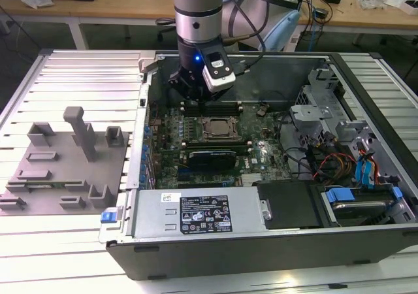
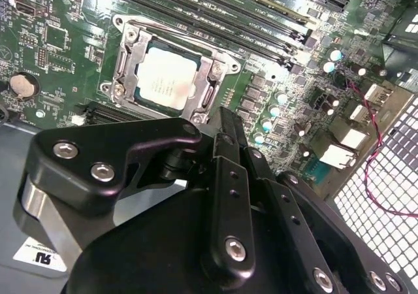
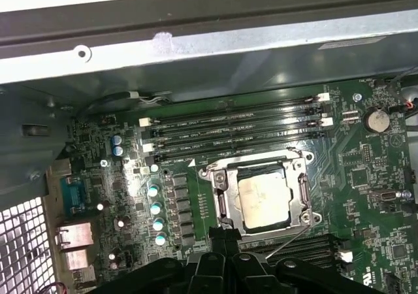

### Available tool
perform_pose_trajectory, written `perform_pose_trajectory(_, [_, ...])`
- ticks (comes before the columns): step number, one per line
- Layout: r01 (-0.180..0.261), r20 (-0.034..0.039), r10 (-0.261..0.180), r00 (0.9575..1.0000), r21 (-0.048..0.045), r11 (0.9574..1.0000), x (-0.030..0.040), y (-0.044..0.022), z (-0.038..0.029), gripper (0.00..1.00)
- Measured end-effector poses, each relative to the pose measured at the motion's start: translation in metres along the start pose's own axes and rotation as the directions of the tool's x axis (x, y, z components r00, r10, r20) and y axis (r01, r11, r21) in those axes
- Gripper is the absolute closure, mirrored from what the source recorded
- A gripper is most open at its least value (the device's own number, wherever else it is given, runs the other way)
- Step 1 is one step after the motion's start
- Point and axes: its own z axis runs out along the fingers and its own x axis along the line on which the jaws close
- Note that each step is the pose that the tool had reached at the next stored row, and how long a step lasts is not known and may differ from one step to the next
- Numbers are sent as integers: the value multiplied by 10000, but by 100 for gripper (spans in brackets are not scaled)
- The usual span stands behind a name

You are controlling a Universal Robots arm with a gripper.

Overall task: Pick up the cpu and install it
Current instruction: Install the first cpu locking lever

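The black two-fingered tool (image 1: pixel 196 91) on the silver arm hangs inside the open grey desktop computer case (image 1: pixel 261 242), over the far edge of the green motherboard (image 1: pixel 222 137), just behind the socket. Honestly can't tell if its fingers are apart or together. In both wrist views you just get the black linkage and screw heads of the tool (image 2: pixel 225 130) (image 3: pixel 225 232) converging into a narrow tip, and nothing sits between them that I can make out.

The cpu (image 2: pixel 168 78), a small flat square chip with a silvery-white metal top, is sitting down in the socket on the motherboard, inside the silvery metal retention frame (image 2: pixel 124 52). The first wrist view shows the cpu (image 3: pixel 262 202) flat in there too, with the frame's thin wire lever (image 3: pixel 287 245) running off diagonally toward the tool. Black memory slots (image 3: pixel 235 127) run in a row just beyond the socket.

In the exterior view the cpu (image 1: pixel 217 127) sits near the middle of the board, tool above and apart from it. To the exterior view's left, a grey plastic fixture tray with upright blocks (image 1: pixel 59 170) rests on the slatted metal table (image 1: pixel 78 78), right beside the case.
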Motion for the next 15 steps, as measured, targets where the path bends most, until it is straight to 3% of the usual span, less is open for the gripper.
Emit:
perform_pose_trajectory(6, [-2,-1,2,10000,-5,10000,119,-18,-8,89])
perform_pose_trajectory(7, [-2,-12,2,10000,-75,10000,121,-19,-8,89])
perform_pose_trajectory(8, [-18,-42,17,10000,-274,9996,123,-19,-8,89])
perform_pose_trajectory(10, [-29,-64,26,10000,-416,9991,127,-19,-8,89])
perform_pose_trajectory(15, [-30,-66,28,10000,-429,9991,127,-20,-9,89])
